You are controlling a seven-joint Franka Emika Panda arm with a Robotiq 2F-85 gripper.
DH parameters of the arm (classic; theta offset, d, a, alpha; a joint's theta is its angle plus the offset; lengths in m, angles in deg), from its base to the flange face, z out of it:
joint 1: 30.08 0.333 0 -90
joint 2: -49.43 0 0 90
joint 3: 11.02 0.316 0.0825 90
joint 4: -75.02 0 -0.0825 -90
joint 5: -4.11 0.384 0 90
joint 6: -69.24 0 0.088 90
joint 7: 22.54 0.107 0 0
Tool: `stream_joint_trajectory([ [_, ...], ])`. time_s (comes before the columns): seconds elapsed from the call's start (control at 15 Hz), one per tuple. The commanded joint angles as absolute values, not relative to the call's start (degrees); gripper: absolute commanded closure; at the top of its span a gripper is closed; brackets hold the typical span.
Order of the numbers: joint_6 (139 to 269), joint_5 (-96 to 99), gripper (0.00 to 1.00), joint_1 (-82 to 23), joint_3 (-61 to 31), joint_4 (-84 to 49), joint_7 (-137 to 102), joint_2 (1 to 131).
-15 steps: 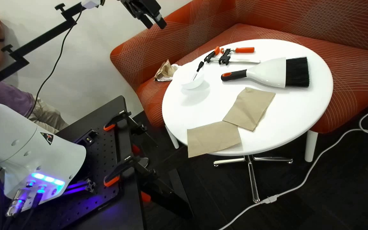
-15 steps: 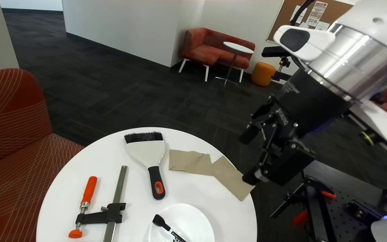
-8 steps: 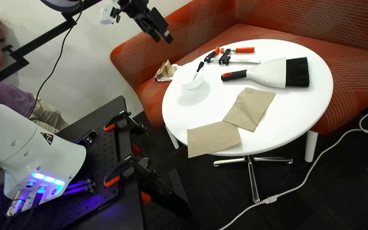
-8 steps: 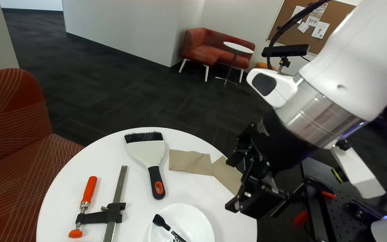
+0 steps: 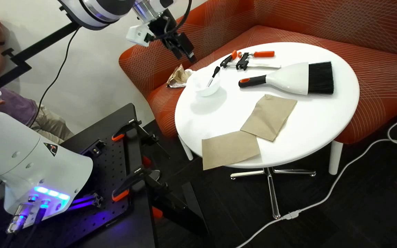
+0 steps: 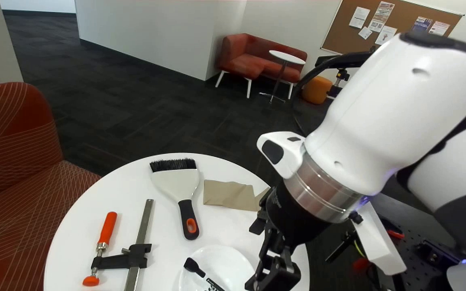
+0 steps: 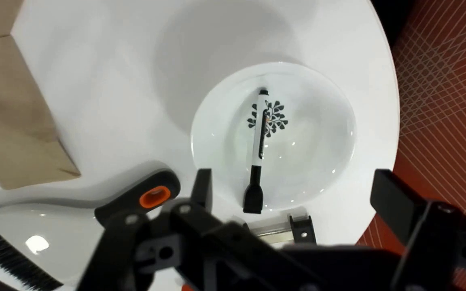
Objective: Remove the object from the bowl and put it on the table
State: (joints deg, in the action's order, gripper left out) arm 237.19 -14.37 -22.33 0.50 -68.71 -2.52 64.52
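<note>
White-and-black marker [image 7: 259,141] leans in the white bowl [image 7: 318,153], black end over the rim, ahead of the gripper [image 7: 292,190]. Jaws spread wide, clear of both. Brush [image 7: 63,232] on table [image 7: 115,89], outside one jaw.

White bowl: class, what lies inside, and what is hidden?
A marker leans inside the bowl, its wide black end past the rim. A dark leaf print shows beside it; the part beneath is covered.

Glossy bowl [image 7: 316,139], smooth table [image 7: 115,121].
</note>
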Motion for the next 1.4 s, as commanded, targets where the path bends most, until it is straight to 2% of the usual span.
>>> stream_joint_trajectory([
  [0.0, 238.85, -13.54, 0.0, -22.94, 1.53, -64.62, -3.9, 70.14],
  [0.27, 237.89, -13.84, 0.0, -22.88, 1.68, -60.86, -3.74, 74.41],
  [0.33, 237.69, -13.82, 0.03, -22.94, 1.76, -59.99, -3.78, 75.35],
  [0.47, 237.55, -8.01, 0.13, -19.47, -1.0, -58.44, -8.28, 76.71],
  [0.67, 236.91, -4.27, 0.39, -18.54, -1.67, -56.13, -11.95, 78.67],
  [0.87, 236.67, -2.56, 0.5, -17.79, -2.54, -54.46, -13.35, 80.35],
  [1.27, 236.57, -1.4, 0.44, -16.72, -4.63, -52.37, -13.19, 83.14],
  [1.33, 236.61, -1.3, 0.45, -16.74, -4.79, -52.14, -13.17, 83.59],
])
